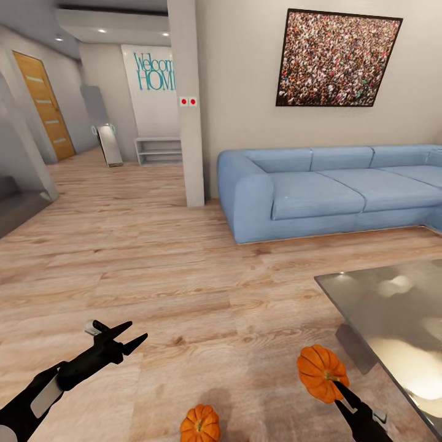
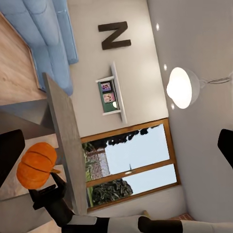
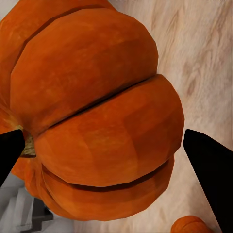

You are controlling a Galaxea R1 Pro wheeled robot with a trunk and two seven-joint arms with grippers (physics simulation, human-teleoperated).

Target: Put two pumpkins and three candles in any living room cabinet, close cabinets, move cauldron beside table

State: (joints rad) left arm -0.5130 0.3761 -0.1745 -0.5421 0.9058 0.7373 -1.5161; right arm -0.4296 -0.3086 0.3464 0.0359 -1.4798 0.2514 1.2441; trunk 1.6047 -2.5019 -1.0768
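Note:
A bright-orange pumpkin (image 1: 319, 370) hangs above the wooden floor with my right gripper (image 1: 330, 384) shut on it. In the right wrist view that pumpkin (image 3: 97, 116) sits between the two black fingers (image 3: 209, 165). The left wrist view catches the same pumpkin (image 2: 36, 165) beside the table's edge (image 2: 63, 141). A second pumpkin (image 1: 200, 424) lies on the floor near my base, and a part of it (image 3: 189, 225) appears in the right wrist view. My left gripper (image 1: 138, 330) is open and empty over the floor at the left. The grey glass table (image 1: 393, 307) stands at the right.
A long blue sofa (image 1: 325, 187) runs along the back wall under a framed picture (image 1: 336, 58). A white pillar (image 1: 187, 104) stands left of it. A hallway with a low white shelf (image 1: 158, 150) and a wooden door (image 1: 46, 104) opens at the back left.

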